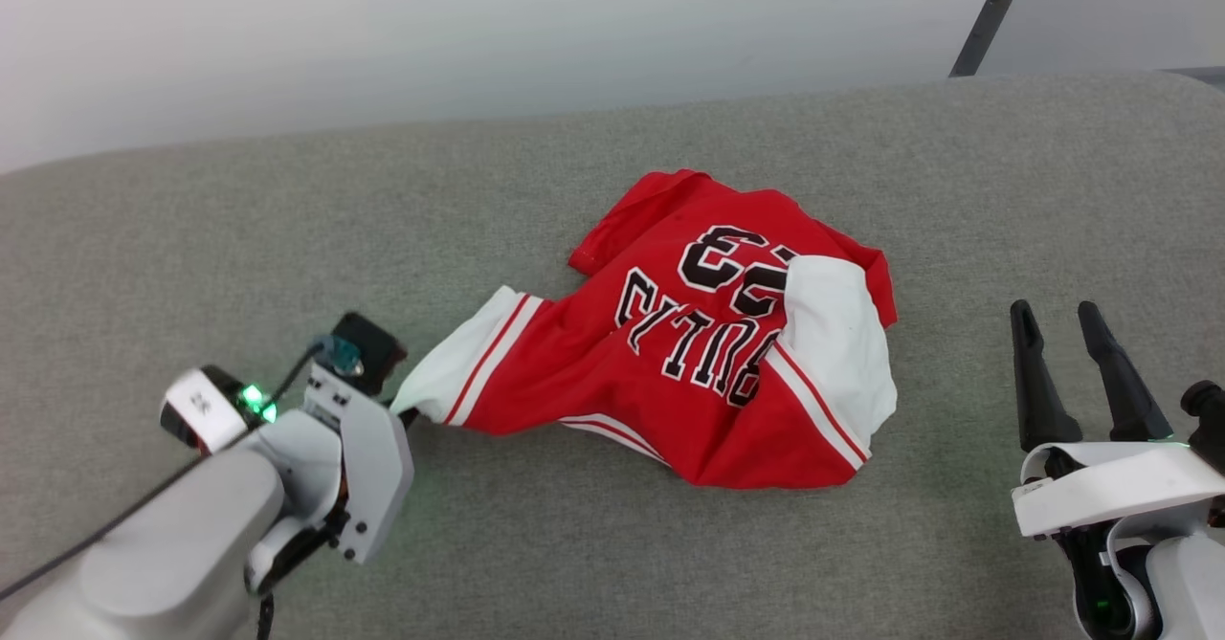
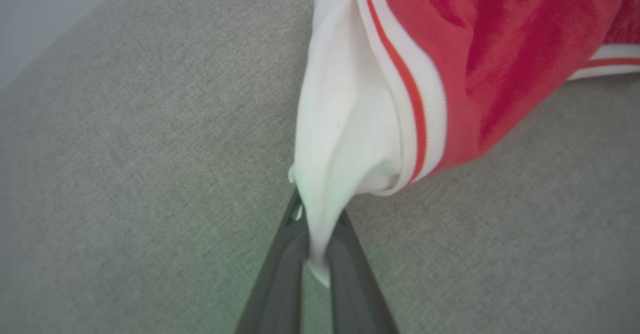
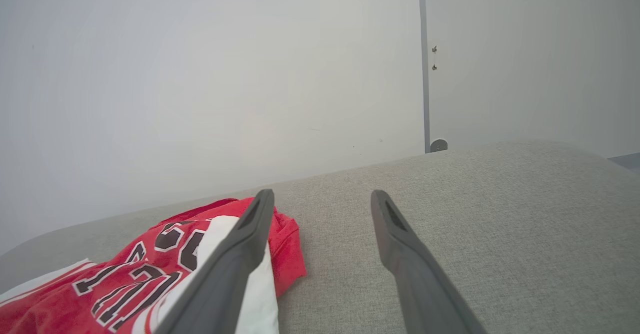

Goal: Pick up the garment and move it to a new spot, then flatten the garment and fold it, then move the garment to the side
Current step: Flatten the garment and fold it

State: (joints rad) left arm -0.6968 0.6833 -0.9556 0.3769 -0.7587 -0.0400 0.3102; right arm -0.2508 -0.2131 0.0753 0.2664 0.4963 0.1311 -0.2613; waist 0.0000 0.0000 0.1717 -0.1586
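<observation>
Pinching the tip of a white sleeve, the left gripper [image 2: 320, 224] stands closed on the garment [image 1: 708, 363], a red jersey with white sleeves, red-and-white stripe trim and a black, white-outlined 23. The held sleeve narrows to a cone between the two dark fingers [image 2: 277, 284], on the robot's left. The body of the jersey lies crumpled near the middle of the grey fabric surface [image 1: 287, 219], its lettering upside down in the head view and the other white sleeve folded over its right side. The right gripper [image 1: 1053, 315] sits well apart, to the right of the jersey, its fingers spread wide with nothing between them. A pale wall [image 1: 383, 28] rises beyond the surface.
</observation>
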